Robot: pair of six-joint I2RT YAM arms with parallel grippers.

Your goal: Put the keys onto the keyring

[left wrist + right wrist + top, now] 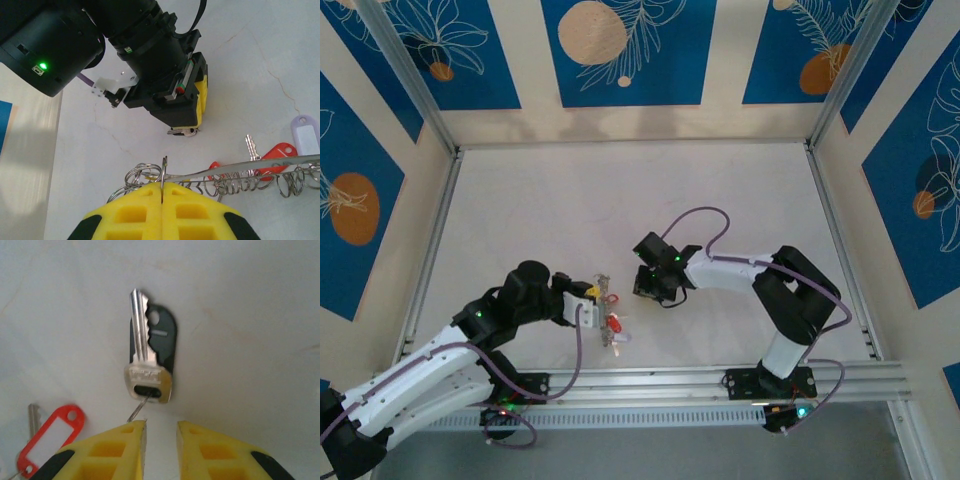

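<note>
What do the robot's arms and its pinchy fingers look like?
The left arm and the right arm are white tubes with chunky black round joints. A thin purple cable loops along each, and small green lights glow on them. The left gripper and right gripper have blocky yellow fingers with square hollows and black corners.

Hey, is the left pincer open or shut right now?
Shut. In the left wrist view the left pincer has its yellow fingers pressed together, with the thin wire of the keyring pinched between them.
</note>
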